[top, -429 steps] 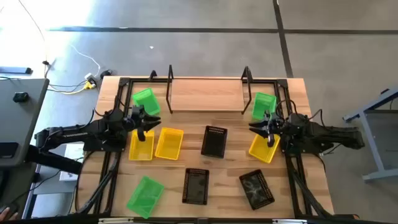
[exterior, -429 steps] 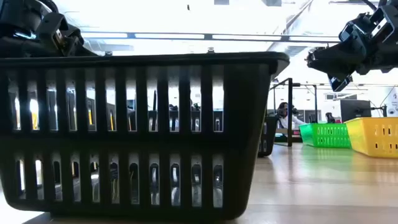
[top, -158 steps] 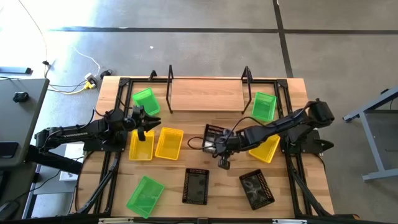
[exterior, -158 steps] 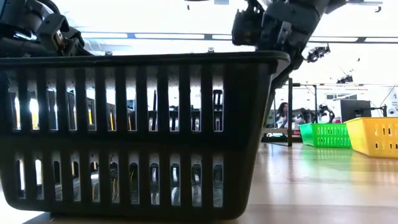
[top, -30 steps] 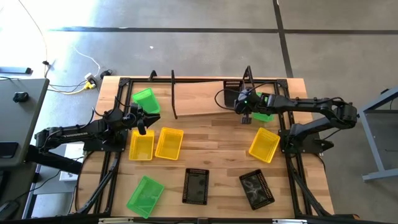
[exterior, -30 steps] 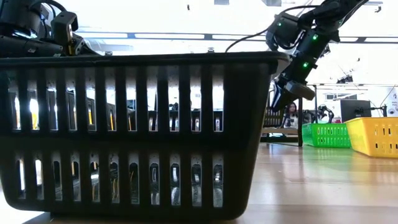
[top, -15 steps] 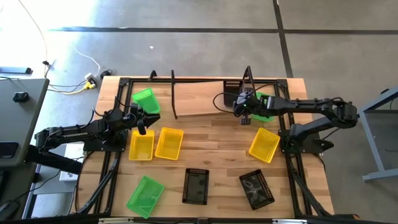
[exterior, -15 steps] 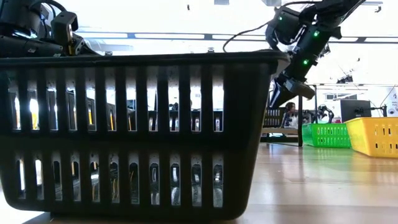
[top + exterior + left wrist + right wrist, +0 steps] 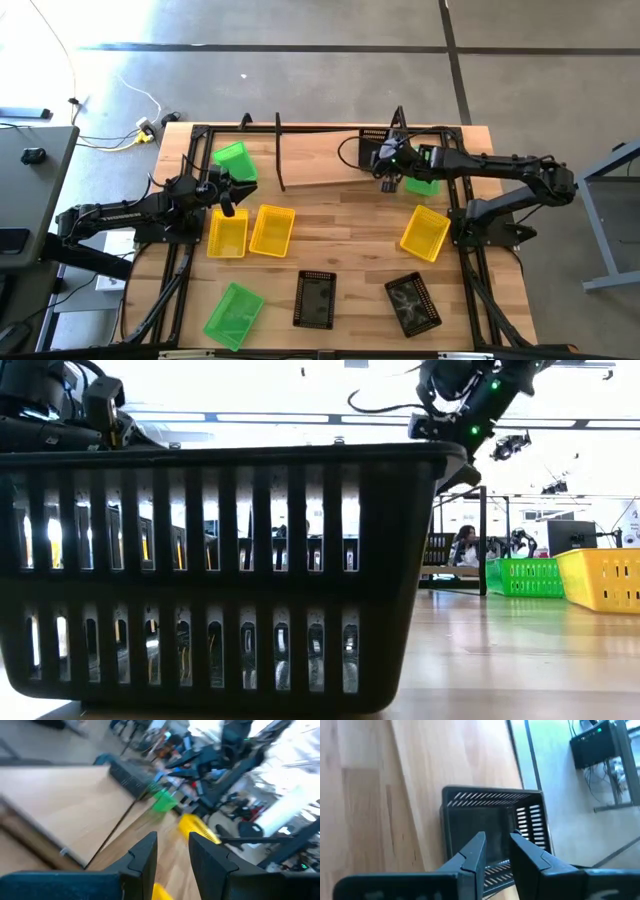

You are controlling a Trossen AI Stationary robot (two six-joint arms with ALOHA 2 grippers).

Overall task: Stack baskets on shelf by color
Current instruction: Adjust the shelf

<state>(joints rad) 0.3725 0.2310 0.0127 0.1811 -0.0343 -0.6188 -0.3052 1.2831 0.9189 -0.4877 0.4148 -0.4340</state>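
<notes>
The right claw (image 9: 388, 166) hovers empty over a black basket (image 9: 374, 140) at the shelf (image 9: 320, 160)'s right end, hard against the upright wire at 1 o'clock on the desk (image 9: 340, 255); the plank leftward lies bare. The left claw (image 9: 228, 190), fingers slightly parted and holding nothing, hovers at 9 o'clock above a yellow basket (image 9: 227, 235). No readable writing shows.

Bright overhead glare washes out the low view; left wrist view motion-blurred.
</notes>
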